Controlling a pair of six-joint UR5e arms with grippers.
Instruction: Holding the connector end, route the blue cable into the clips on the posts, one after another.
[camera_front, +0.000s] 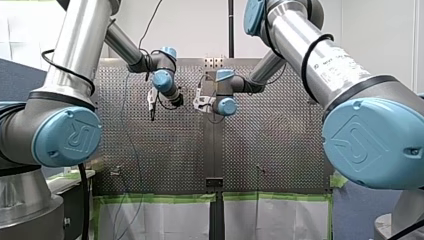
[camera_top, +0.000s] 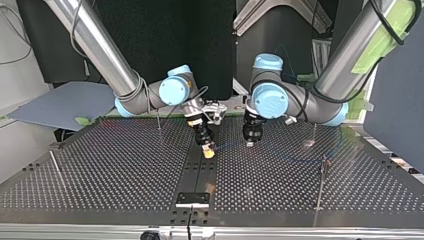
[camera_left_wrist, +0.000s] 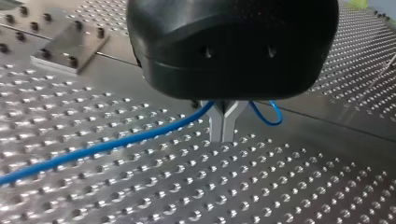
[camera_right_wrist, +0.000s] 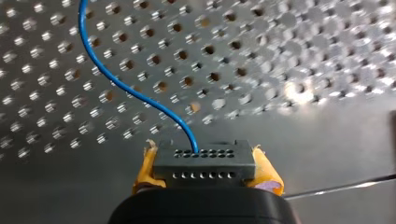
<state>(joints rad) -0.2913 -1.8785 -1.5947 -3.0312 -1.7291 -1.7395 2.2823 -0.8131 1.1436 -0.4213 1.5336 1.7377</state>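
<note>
2 grips: R gripper (camera_right_wrist: 205, 169) w/ connector (camera_right_wrist: 203, 158), L gripper (camera_left_wrist: 223, 129) pinching cable (camera_left_wrist: 116, 144).

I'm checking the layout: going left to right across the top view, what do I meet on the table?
Edge post → back post → my right tool, yellow pads → my left tool → near post.
</note>
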